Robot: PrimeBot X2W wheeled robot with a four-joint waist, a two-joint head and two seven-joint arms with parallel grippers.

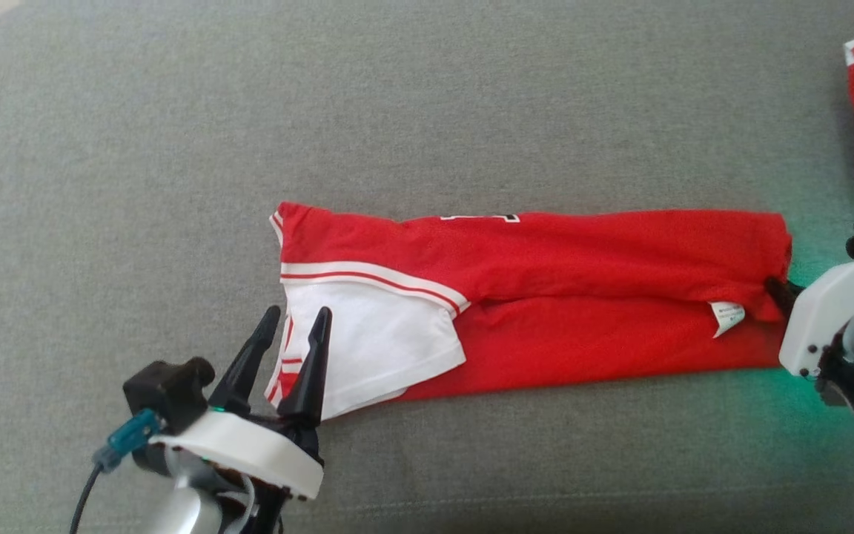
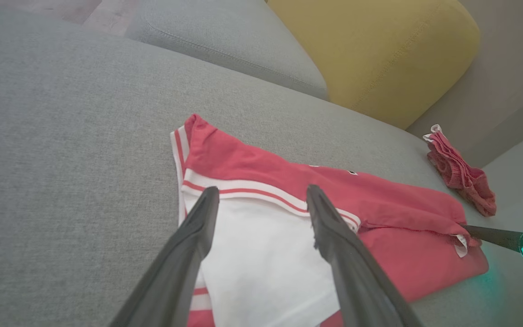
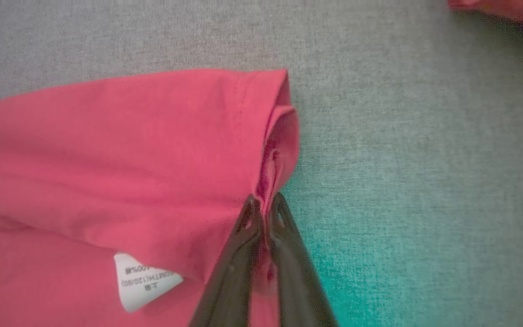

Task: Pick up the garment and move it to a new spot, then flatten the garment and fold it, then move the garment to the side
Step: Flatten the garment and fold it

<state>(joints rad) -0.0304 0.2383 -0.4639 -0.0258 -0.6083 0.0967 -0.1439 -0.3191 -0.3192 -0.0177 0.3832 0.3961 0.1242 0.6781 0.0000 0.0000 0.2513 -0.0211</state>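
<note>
Garment, a soft red jersey with white striped trim, lies folded into a long band on the grey woven cushion. My right fingers are clamped on its rolled hem; my left fingers stand spread apart over its white sleeve.

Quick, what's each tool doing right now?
Left tool: open, holding nothing, poised at the white sleeve of the garment.
Right tool: closed, pinching the garment's red end edge.
</note>
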